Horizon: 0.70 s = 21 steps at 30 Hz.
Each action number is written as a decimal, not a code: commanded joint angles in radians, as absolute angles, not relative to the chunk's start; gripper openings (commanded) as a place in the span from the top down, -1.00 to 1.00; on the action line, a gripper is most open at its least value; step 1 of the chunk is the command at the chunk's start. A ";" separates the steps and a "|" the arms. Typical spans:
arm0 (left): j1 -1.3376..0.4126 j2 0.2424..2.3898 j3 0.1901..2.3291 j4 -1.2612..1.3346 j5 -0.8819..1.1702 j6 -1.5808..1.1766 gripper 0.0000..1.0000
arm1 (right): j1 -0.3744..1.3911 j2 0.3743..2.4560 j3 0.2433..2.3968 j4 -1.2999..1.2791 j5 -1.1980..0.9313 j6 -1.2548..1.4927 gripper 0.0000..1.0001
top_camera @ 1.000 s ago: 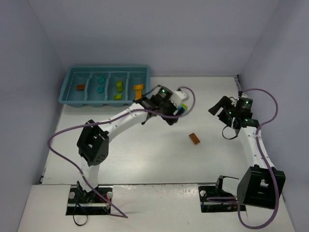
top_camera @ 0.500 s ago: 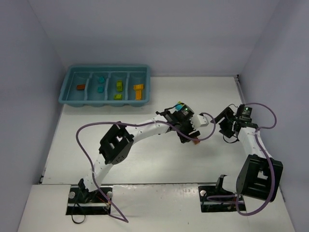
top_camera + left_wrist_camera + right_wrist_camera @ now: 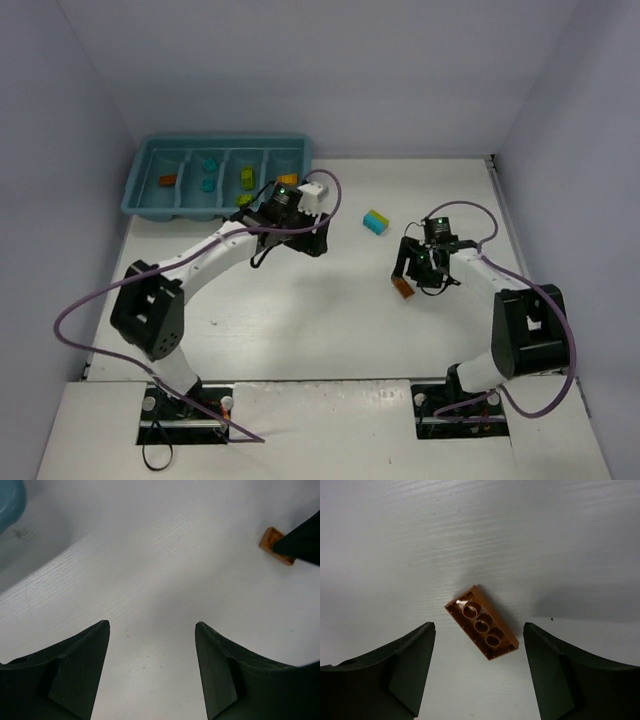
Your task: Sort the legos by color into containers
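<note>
Above the white desk (image 3: 320, 340), the right end effector (image 3: 478, 626) hangs wide open astride an upturned brown-orange plastic brick (image 3: 485, 630), apparently to pinch it; the left end effector (image 3: 152, 625) gapes empty.

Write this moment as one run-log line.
left claw: open, empty | right claw: open, flanking brown brick, underside up | cyan-yellow brick: loose on table

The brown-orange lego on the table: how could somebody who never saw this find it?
Look at the white table, on the right side away from the long teal-blue plastic tray. The small brown-orange plastic lego brick lies there under the right arm's open black gripper. Unlike the teal-and-yellow block nearby, it is one colour and lies upside down.
</note>
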<state>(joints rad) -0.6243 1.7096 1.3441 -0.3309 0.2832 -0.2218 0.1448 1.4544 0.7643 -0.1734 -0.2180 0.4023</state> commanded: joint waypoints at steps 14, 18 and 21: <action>-0.356 1.399 1.163 -0.347 0.313 -0.442 -0.26 | 0.399 1.713 0.940 -0.229 -0.058 0.364 0.48; -0.321 1.367 1.134 -0.359 0.327 -0.443 -0.26 | 0.433 1.764 1.011 -0.229 -0.095 0.371 1.00; -0.301 1.341 1.109 -0.364 0.340 -0.446 -0.26 | 0.456 1.799 1.048 -0.206 -0.162 0.394 1.00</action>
